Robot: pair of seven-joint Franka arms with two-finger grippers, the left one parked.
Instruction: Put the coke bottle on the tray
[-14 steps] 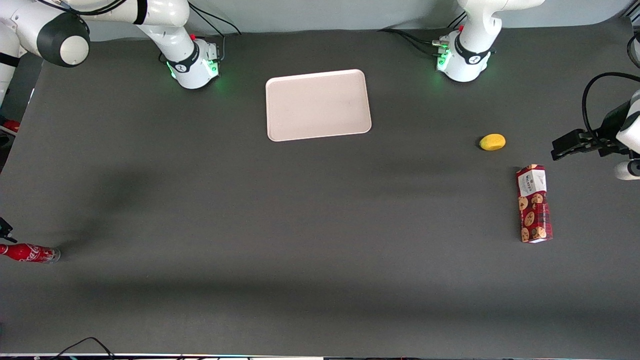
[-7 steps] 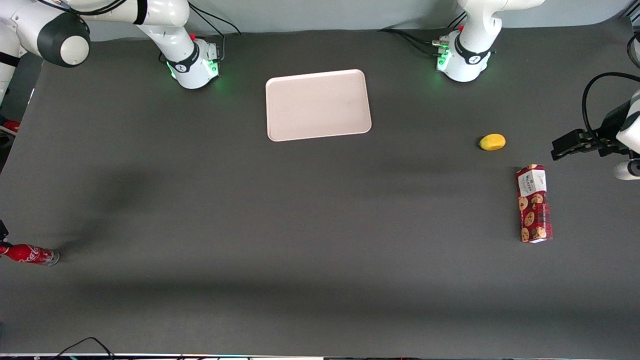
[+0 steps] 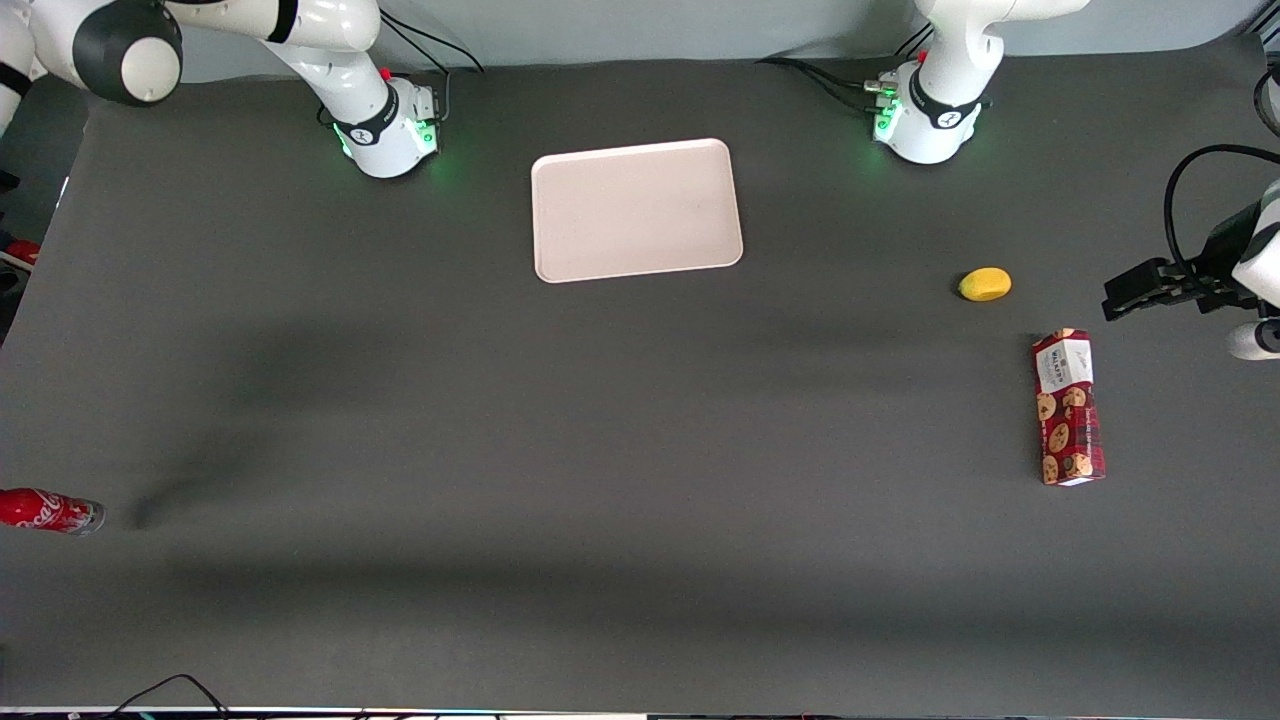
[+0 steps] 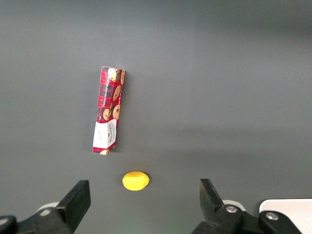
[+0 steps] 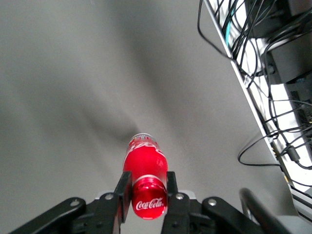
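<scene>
The coke bottle (image 3: 45, 511) is a slim red bottle with a silvery base, at the working arm's end of the table, near the front camera. In the right wrist view my gripper (image 5: 145, 183) is shut on the coke bottle (image 5: 144, 161) at its neck. The red cap faces the camera and the base points down at the dark table. The fingers (image 5: 123, 187) press both sides of the neck. The gripper itself is out of the front view. The pale pinkish-white tray (image 3: 636, 209) lies empty, much farther from the front camera, between the two arm bases.
A red cookie box (image 3: 1068, 407) and a small yellow fruit (image 3: 985, 284) lie toward the parked arm's end; both show in the left wrist view, box (image 4: 108, 110) and fruit (image 4: 135, 181). The table edge with cables (image 5: 253, 112) runs close beside the bottle.
The bottle has shifted slightly toward the working arm's table end, and the black gripper part seen above it has left the front view. Its shadow now lies apart from it.
</scene>
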